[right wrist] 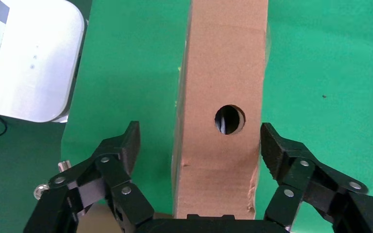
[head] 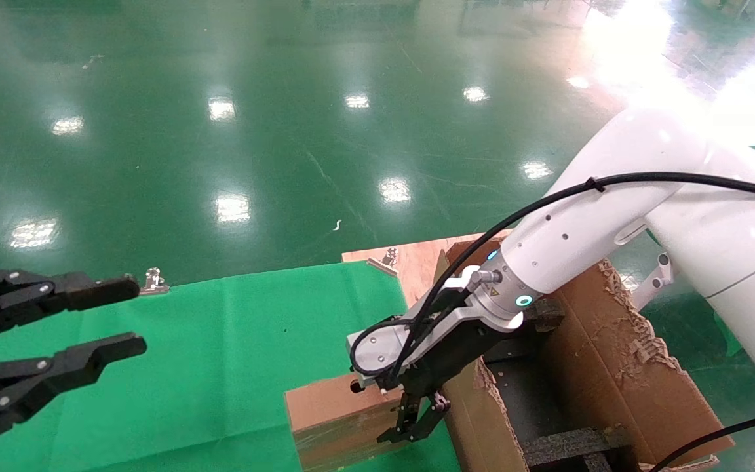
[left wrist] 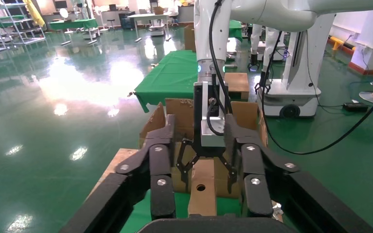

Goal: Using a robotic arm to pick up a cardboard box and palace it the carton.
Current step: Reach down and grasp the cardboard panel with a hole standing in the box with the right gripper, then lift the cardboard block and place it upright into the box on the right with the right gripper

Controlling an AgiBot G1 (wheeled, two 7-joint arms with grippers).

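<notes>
Straddling the cardboard box [right wrist: 222,121], the right gripper [right wrist: 199,148] of the robotic arm [head: 587,229] has its fingers spread, one on each side of the narrow upper face, neither yet seen touching it. The box stands on edge on the green cloth [head: 220,341], its round hole [right wrist: 229,119] lying between the fingertips, and sits just beside the outer wall of the carton [head: 613,373]. Step in hand, by judgement: the grasp, not yet made. The next move calls for closing squarely on the two broad faces, then lifting clear of the carton's torn flap. The left gripper [head: 50,347] hangs parked, fingers apart, well away across the cloth.
</notes>
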